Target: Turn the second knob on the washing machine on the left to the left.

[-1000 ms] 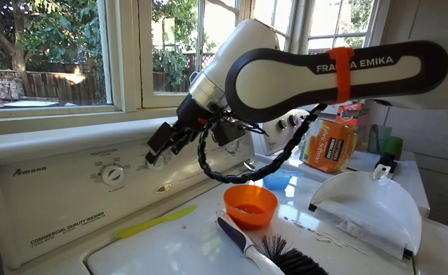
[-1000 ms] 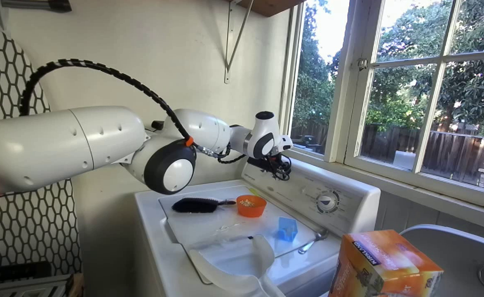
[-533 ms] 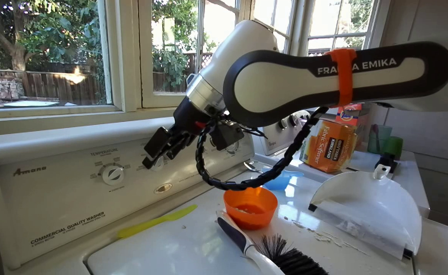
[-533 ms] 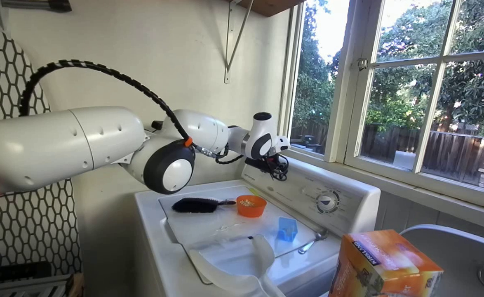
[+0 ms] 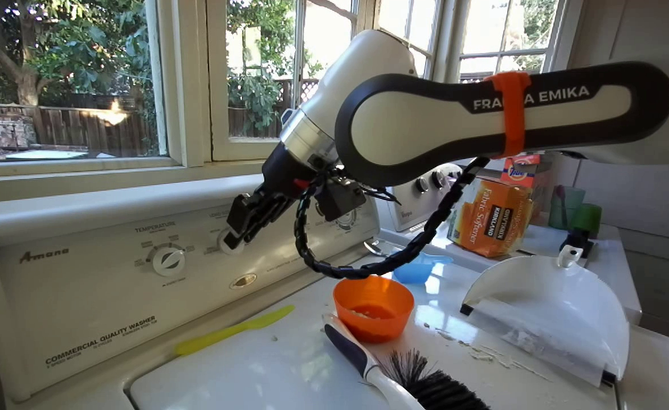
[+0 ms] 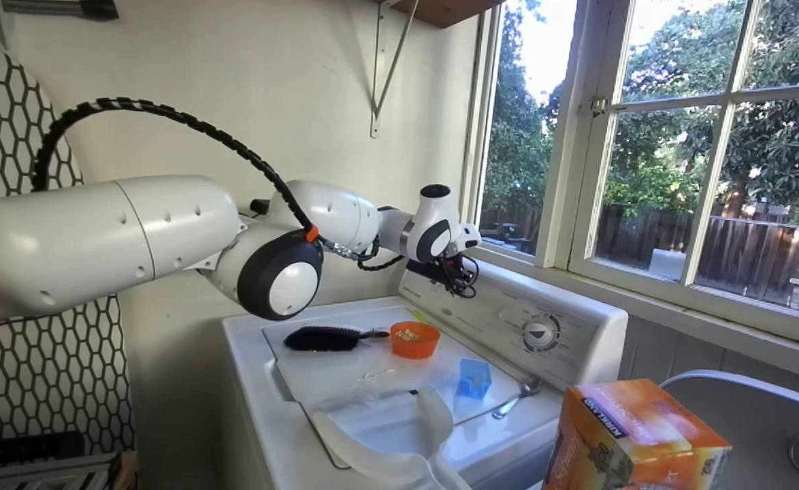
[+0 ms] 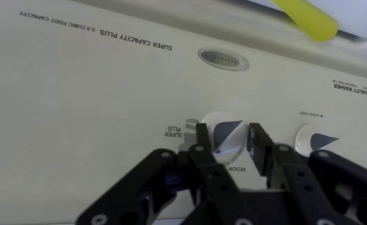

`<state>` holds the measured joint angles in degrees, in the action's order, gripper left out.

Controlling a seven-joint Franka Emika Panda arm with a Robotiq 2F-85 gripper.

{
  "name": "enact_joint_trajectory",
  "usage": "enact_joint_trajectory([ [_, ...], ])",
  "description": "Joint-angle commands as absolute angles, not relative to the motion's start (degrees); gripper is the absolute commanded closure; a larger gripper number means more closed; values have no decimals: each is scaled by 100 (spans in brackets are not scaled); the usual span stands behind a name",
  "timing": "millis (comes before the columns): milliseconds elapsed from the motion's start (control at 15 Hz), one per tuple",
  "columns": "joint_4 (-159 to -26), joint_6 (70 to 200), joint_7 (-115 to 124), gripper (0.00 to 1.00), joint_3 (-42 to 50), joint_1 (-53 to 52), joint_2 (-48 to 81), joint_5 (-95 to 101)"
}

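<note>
The washing machine's control panel (image 5: 95,285) carries the second knob (image 7: 225,132), a white dial with a raised grey-blue grip. In the wrist view its label print stands upside down, with RESET, SUPER PLUS and MEDIUM readable around it. My black gripper (image 7: 228,126) straddles this knob, one finger on each side, jaws partly closed. Both fingertips lie very near its rim; whether they press on it I cannot tell. In an exterior view the gripper (image 5: 239,241) partly hides the knob. The TEMPERATURE knob (image 5: 169,260) is beside it. From the opposite exterior side, the fingertips are hidden.
On the lid are a yellow spatula (image 5: 235,330), an orange bowl (image 5: 374,310), a brush (image 5: 368,364), a blue scoop (image 5: 414,270) and a white dustpan (image 5: 557,307). A larger dial (image 6: 540,332) sits farther along the panel. A cable (image 5: 363,270) loops below the wrist.
The fingers have drawn much closer together around the second knob. The arm dipped slightly toward the TEMPERATURE knob, then came back a little. Objects on the lid have stayed put.
</note>
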<state>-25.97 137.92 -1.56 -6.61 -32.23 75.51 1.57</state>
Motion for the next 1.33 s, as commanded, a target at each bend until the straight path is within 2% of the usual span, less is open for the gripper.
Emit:
enact_joint_trajectory([
  [0,-2654,13845,-212,92,-677,-3254,7564,150],
  [200,-2725,13849,-238,99,-672,-3266,7503,161],
  [333,-2716,13793,-282,96,-664,-3271,7500,177],
  [1267,-2824,13221,-1286,96,-527,-3414,7361,484],
])
